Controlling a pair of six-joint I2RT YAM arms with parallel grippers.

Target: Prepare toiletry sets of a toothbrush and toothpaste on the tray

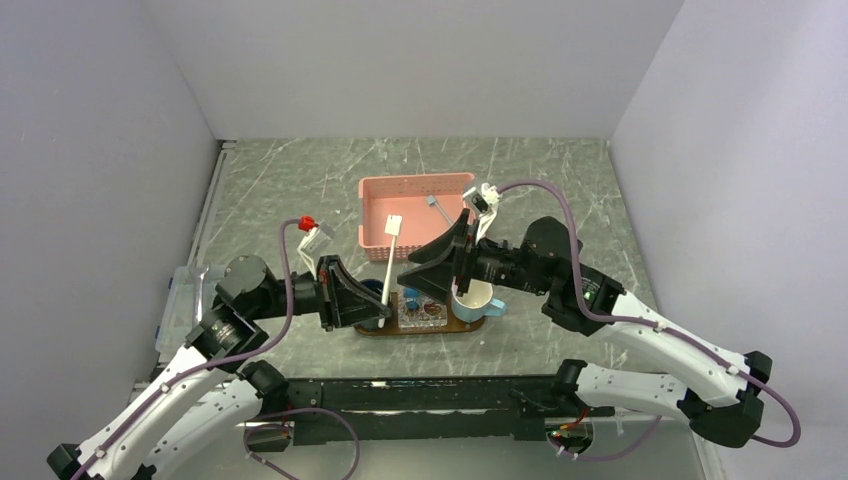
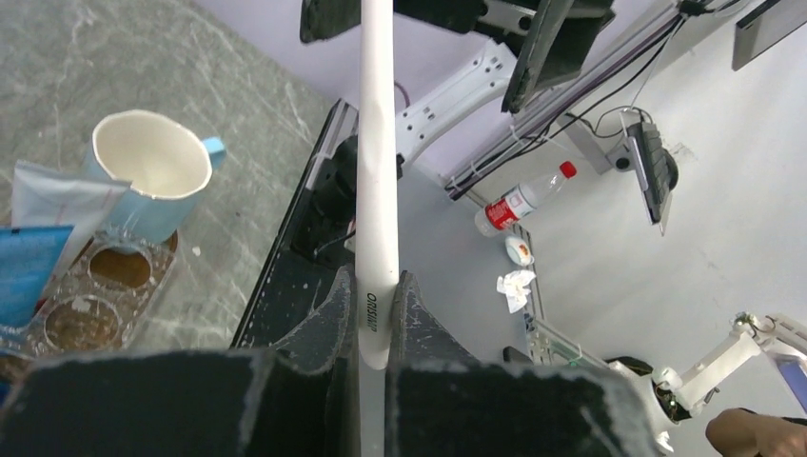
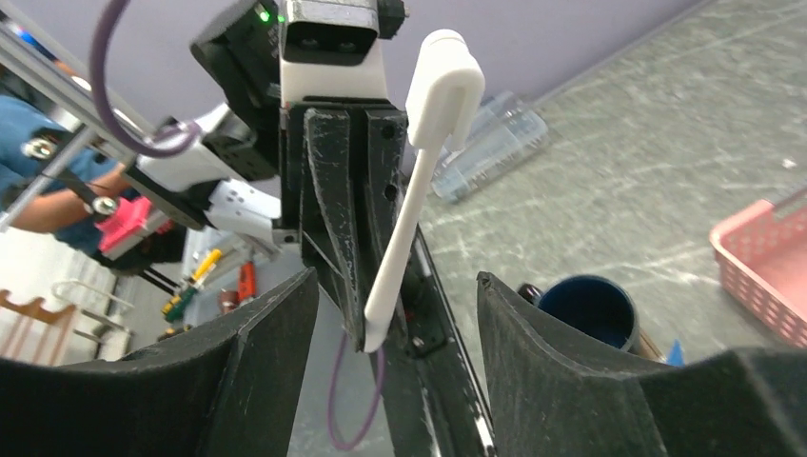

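From above, the grey marbled worktop [image 1: 300, 190] holds a pink plastic basket with holes [image 1: 415, 200] at the far side. Nearer the arms lies the flat dark-brown wooden tray [image 1: 466, 323]. A light-blue mug [image 1: 476, 300] stands at the right end of the tray, and small blue toothpaste tubes [image 1: 412, 297] lie in the middle of it. The left claw [image 1: 378, 300] holds a thin white plastic toothbrush [image 1: 390, 255] by its low end. The brush stands up over the left part of the tray, with its head at the top. The right claw [image 1: 425, 265] is just beside the brush. In the left wrist view, the two black fingers [image 2: 328, 319] are shut tight on the white handle. The light-blue mug and the toothpaste tubes are off to the left, next to a small clear dish with round holes [image 2: 95, 295]. In the right wrist view, the right claw's two fingers [image 3: 266, 352] stand wide apart, one on each side of the brush, and do not touch it. A dark-blue mug [image 3: 590, 309] stands below and to the right. I think the step in hand is bringing one toothbrush to the tray, and only the left claw carries it. Next, the right claw should close on the brush and take it as the left claw lets go. Then the right claw should set the brush down gently in the dark-blue mug, without bumping the mugs.
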